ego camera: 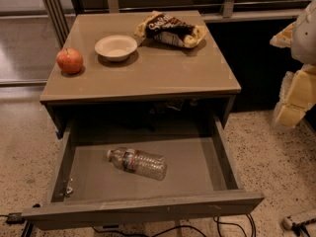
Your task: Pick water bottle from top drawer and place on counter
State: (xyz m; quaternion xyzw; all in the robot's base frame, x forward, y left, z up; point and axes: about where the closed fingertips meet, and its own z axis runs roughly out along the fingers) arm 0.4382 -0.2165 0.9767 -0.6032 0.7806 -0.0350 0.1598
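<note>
The water bottle (137, 162) lies on its side on the grey floor of the top drawer (197, 167), cap pointing left, a little left of the drawer's middle. The drawer is pulled fully open under the counter (148, 68). My gripper (292, 90) hangs at the right edge of the view, to the right of the cabinet, about level with the counter's front edge. It is well apart from the bottle and holds nothing that I can see.
On the counter stand a red apple (69, 60) at the left, a white bowl (116, 47) in the middle back and a crumpled chip bag (171, 29) at the back right. Cables (163, 229) run on the speckled floor below the drawer front.
</note>
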